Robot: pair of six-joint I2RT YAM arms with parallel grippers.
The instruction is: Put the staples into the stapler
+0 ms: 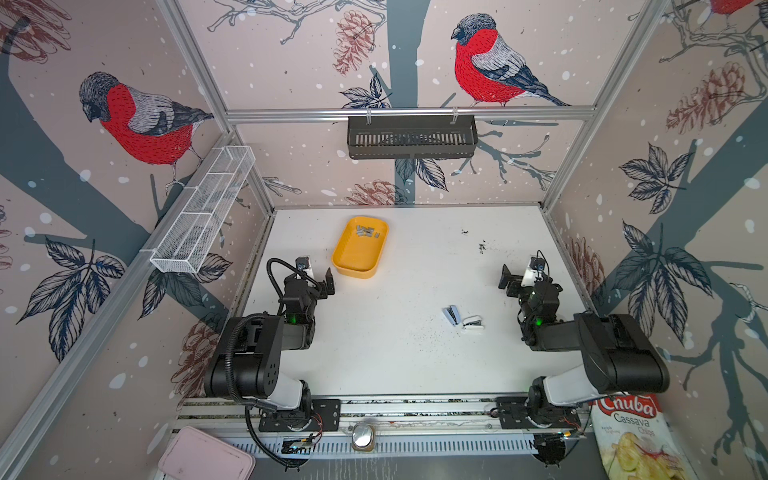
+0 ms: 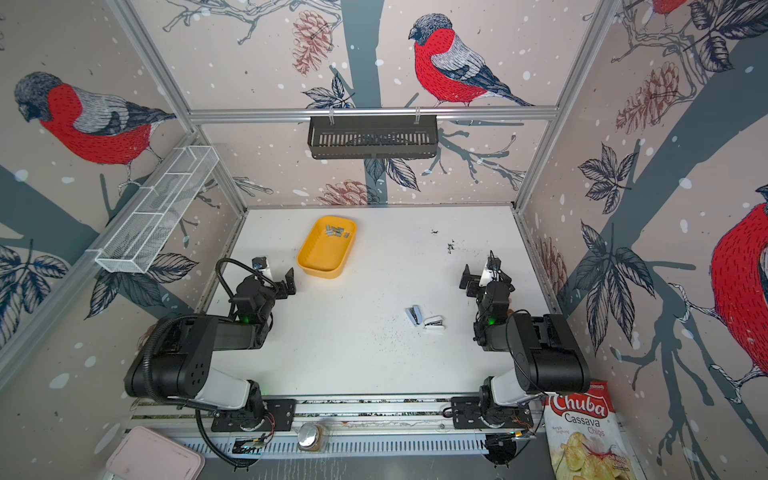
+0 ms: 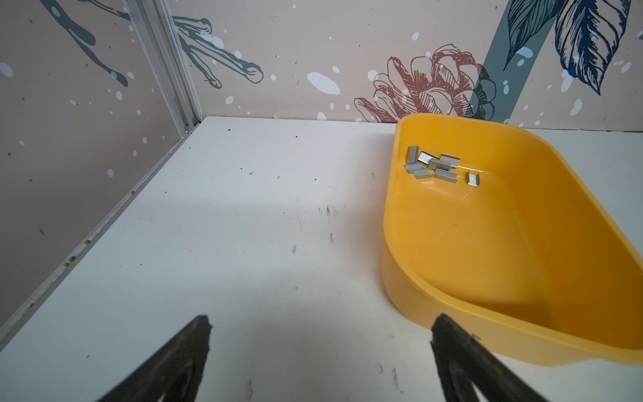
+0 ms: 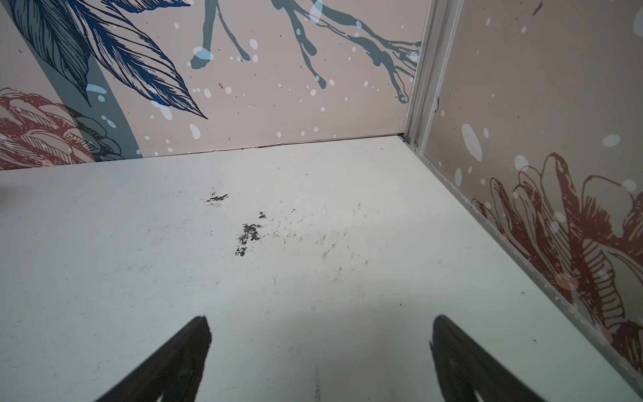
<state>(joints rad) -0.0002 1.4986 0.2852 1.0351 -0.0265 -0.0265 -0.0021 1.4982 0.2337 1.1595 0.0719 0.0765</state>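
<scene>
Several silver staples (image 1: 368,232) (image 2: 336,232) (image 3: 435,165) lie bunched at the far end of a yellow tray (image 1: 353,268) (image 2: 320,270) (image 3: 452,313) on the white table. The stapler (image 1: 453,314) (image 2: 415,314) is small and pale blue. It lies opened out on the table right of centre, with a second, white stapler (image 1: 473,325) beside it. My left gripper (image 1: 322,280) (image 2: 280,282) (image 3: 322,320) is open and empty just left of the tray's near end. My right gripper (image 1: 519,276) (image 2: 482,277) (image 4: 320,320) is open and empty over bare table, behind and to the right of the stapler.
Dark scuffs and specks (image 1: 482,247) (image 4: 248,236) mark the table at the back right. A white wire basket (image 1: 203,212) hangs on the left wall and a black basket (image 1: 411,137) on the back wall. A chips bag (image 1: 636,436) and a pink lid (image 1: 203,457) lie off the table's front.
</scene>
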